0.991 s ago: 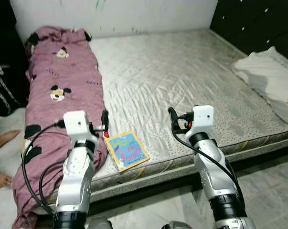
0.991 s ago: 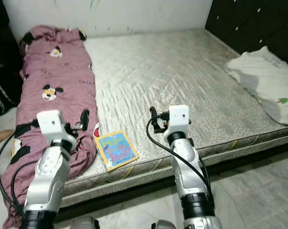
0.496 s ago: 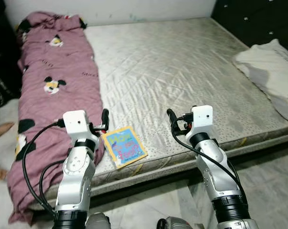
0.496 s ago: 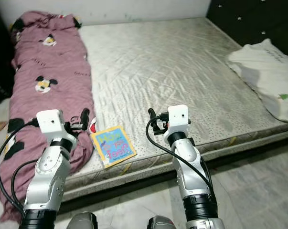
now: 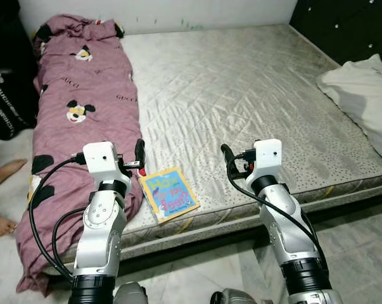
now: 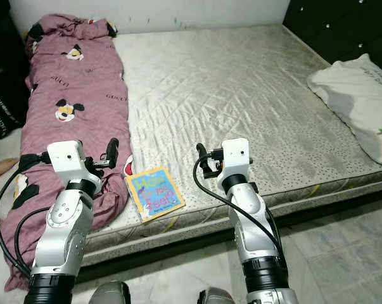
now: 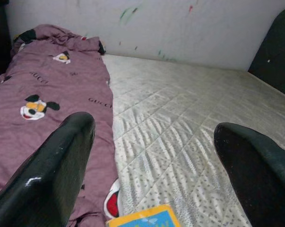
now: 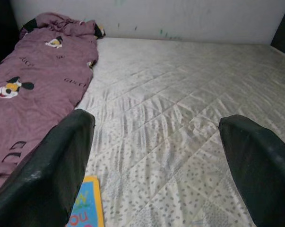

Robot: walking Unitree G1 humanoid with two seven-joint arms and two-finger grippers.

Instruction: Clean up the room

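- View swung a touch since half a second back; both arms stay raised where they were.
- Mattress (image 5: pixel 254 88): purple blanket (image 5: pixel 83 120) along the left, pillow (image 5: pixel 365 95) far right.
- Book (image 5: pixel 169 194) sits at the near edge, could slide off if I nudge it.
- Left gripper (image 7: pixel 156 175) and right gripper (image 8: pixel 156 175) wide open, holding nothing.

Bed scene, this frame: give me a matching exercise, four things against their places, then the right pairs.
Things:
1. book
2. purple blanket
3. white pillow
4. left end effector

Places:
A. along the mattress's left side
B. at the mattress's right edge
C. near the front edge, between the arms
D. above the blanket's edge, beside the book

Pairs: 1-C, 2-A, 3-B, 4-D
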